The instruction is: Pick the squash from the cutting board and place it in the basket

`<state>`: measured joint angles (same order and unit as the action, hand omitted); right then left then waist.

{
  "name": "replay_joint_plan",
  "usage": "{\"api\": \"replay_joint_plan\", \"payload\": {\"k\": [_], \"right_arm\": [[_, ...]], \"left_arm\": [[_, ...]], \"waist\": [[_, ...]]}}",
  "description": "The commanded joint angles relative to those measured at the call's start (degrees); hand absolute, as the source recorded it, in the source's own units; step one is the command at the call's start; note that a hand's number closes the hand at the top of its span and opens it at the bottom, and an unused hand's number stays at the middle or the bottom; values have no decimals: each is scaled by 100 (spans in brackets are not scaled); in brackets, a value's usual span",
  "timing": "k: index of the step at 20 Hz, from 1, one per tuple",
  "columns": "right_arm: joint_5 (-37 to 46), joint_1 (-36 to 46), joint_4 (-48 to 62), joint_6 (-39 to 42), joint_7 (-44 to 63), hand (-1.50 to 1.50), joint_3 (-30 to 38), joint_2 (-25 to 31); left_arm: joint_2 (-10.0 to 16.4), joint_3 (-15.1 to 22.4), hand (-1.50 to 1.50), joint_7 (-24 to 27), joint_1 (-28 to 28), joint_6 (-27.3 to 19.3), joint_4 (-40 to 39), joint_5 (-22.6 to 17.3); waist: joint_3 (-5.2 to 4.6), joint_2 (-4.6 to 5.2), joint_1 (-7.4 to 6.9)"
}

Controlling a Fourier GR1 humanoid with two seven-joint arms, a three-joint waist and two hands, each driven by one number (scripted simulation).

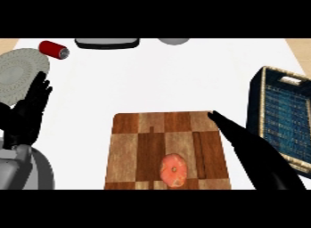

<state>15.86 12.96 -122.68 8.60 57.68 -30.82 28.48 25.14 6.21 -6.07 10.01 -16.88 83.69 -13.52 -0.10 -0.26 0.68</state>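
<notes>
In the head view, a wooden cutting board (145, 147) is seen at the near middle of the white counter (151, 80). The orange squash (173, 170) is found lying on the near part of that board, right of its centre. The right hand (250, 147) is stretched out from the lower right along the board's right edge, its fingers held straight and open, nothing being gripped; the squash lies just to its left, apart from it. A dark basket (301, 167) with a woven rim is set at the right, beside the board. The left hand (19, 120) is held open at the left edge, fingers up, by a grey plate (10, 73). A red can (54, 49) is placed beyond the plate.
</notes>
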Motion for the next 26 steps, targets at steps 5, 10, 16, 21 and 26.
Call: {"api": "replay_joint_plan", "payload": {"k": [5, 10, 16, 21, 26], "right_arm": [[814, -602, 172, -184, -381, -150, -95, -776], [1263, -729, 224, -161, -376, -150, -305, -1208], [1865, -1584, 1056, -917, -2104, -150, -466, -1187], [1961, -1692, 1434, -1137, -2782, -150, -184, -1241], [2044, -1687, 1413, -932, -2875, -150, -52, -1358]], "left_arm": [[-302, -194, 0, -95, 175, 167, -110, 320], [-408, -159, 0, -506, 77, 83, 428, 611], [-540, -504, 0, 191, -23, 494, -299, 602], [-529, -719, 0, -92, 34, 603, -32, 675], [-757, -675, 0, -284, 7, 675, 178, 875]], "waist": [[11, 23, -59], [11, 20, -71], [11, 24, -54], [12, 23, -61], [11, 23, -62]]}}
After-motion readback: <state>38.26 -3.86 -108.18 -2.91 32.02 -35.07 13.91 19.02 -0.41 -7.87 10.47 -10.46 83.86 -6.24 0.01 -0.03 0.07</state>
